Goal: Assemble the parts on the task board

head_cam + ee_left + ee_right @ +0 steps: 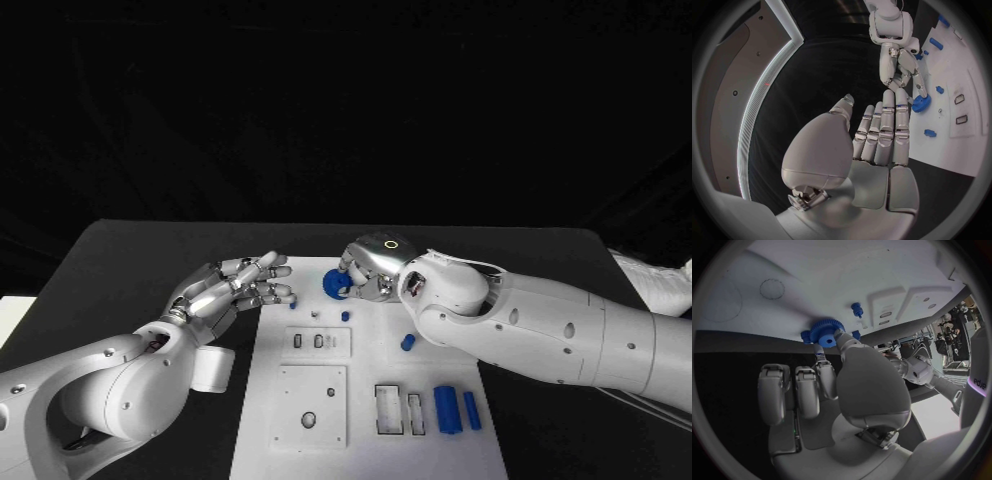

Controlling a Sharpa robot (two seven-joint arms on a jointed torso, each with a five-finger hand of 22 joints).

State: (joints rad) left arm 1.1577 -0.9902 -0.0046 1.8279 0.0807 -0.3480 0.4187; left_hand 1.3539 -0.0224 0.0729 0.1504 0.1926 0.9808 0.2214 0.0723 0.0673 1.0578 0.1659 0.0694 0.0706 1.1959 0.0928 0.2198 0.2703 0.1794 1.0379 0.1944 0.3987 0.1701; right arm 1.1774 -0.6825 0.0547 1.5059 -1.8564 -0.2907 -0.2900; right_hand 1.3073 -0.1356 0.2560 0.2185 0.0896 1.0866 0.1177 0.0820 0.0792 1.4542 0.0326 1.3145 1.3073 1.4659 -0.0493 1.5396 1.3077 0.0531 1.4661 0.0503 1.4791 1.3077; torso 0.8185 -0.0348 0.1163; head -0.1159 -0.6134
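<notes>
**Blue gear pinched at the board's far edge**

A small blue toothed plastic gear [336, 285] sits pinched in the right robot hand [372, 268], over the white task board [368, 395]. Just beside it, the left robot hand [231, 290] hovers spread, holding nothing.

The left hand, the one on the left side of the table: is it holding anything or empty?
Empty. The left hand hovers at the task board's edge, fingers straight and apart, nothing between them. The blue gear is at the right hand.

L robot hand [879, 135] fingers straight, R robot hand [901, 70] on blue gear [921, 103]
</notes>
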